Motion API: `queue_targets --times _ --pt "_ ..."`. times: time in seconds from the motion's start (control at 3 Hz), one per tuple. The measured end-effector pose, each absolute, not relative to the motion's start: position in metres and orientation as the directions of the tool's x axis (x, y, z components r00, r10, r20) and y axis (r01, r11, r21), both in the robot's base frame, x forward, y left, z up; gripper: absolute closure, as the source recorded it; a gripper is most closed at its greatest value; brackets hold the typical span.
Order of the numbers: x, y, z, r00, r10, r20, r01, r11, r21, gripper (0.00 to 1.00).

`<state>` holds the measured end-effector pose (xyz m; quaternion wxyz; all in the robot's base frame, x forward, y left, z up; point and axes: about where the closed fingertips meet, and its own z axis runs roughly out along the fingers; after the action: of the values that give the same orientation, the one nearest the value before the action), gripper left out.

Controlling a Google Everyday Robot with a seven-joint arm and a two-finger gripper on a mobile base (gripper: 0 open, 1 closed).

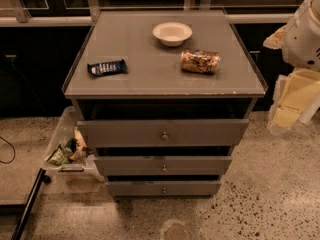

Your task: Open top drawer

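The top drawer [162, 132] is the widest grey drawer of the cabinet, with a small round metal knob [164, 135] at its centre. Its front panel stands forward of the cabinet frame, with a dark gap above it under the grey tabletop [150, 81]. Two narrower grey drawers [163, 165] sit below it, also standing forward a little. My gripper [290, 106], on the white arm [302, 34], hangs at the right edge of the camera view. It is to the right of the cabinet, apart from the drawer and well above the height of the tabletop.
On the tabletop lie a white bowl [172, 33], a brown can on its side [200, 61] and a dark snack bar [107, 67]. A clear plastic bin with rubbish [67, 149] sits on the floor left of the cabinet. A black pole [27, 204] lies at lower left.
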<state>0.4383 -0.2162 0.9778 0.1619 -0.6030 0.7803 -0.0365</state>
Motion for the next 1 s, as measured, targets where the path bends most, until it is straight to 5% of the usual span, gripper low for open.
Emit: queue_targets --times 1.0 --pt "0.434 -0.209 0.893 -0.116 -0.946 -0.303 -0.955 0.190 -0.227 0.00"
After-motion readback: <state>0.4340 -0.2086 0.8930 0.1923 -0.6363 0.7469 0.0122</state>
